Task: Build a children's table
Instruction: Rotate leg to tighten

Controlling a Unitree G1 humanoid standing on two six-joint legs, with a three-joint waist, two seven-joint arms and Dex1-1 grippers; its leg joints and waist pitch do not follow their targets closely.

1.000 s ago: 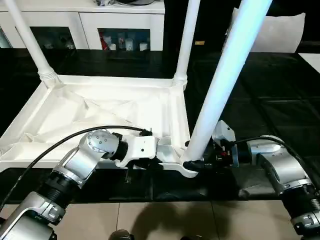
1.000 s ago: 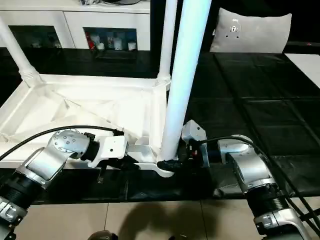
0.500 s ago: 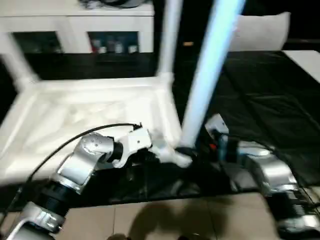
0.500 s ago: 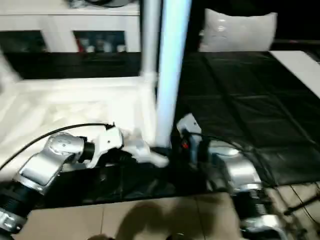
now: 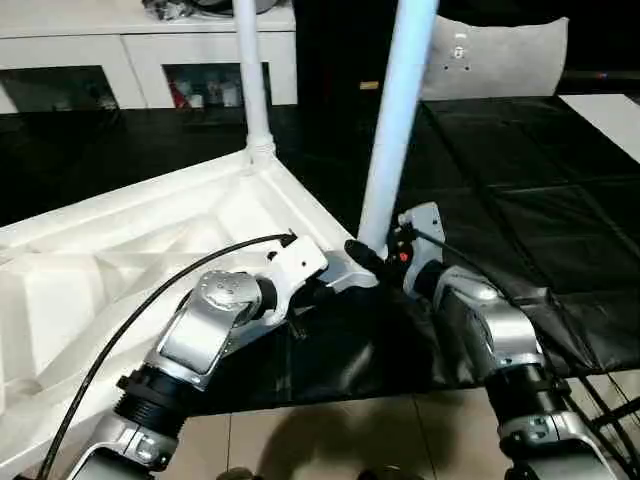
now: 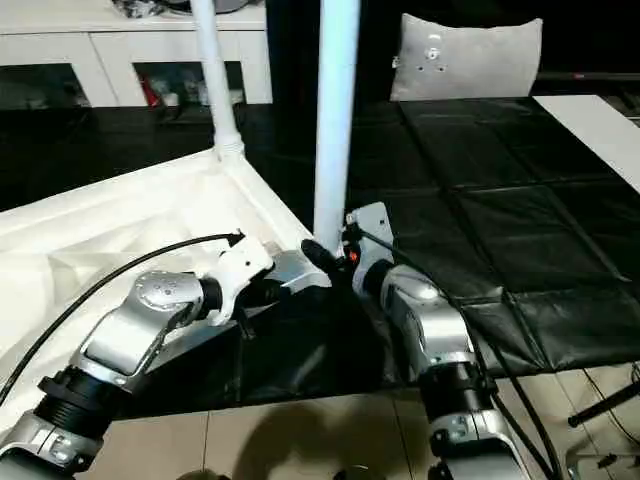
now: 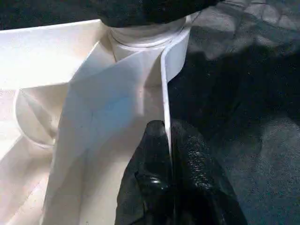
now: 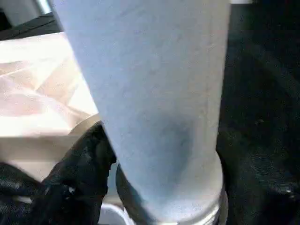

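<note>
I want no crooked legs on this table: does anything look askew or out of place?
Nothing stands out. The near leg and the far leg both rise straight from corner sockets of the upturned tabletop. The left gripper pinches the tabletop's rim; the right gripper grips the near leg's base.

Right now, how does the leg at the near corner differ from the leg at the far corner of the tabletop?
The near leg has the right gripper around its base; the far leg stands untouched. The near leg leans slightly toward the robot's right; the far leg looks about upright. The left gripper pinches the tabletop rim beside the near leg's socket, nothing by the far one. Both are white tubes standing in corner sockets.
</note>
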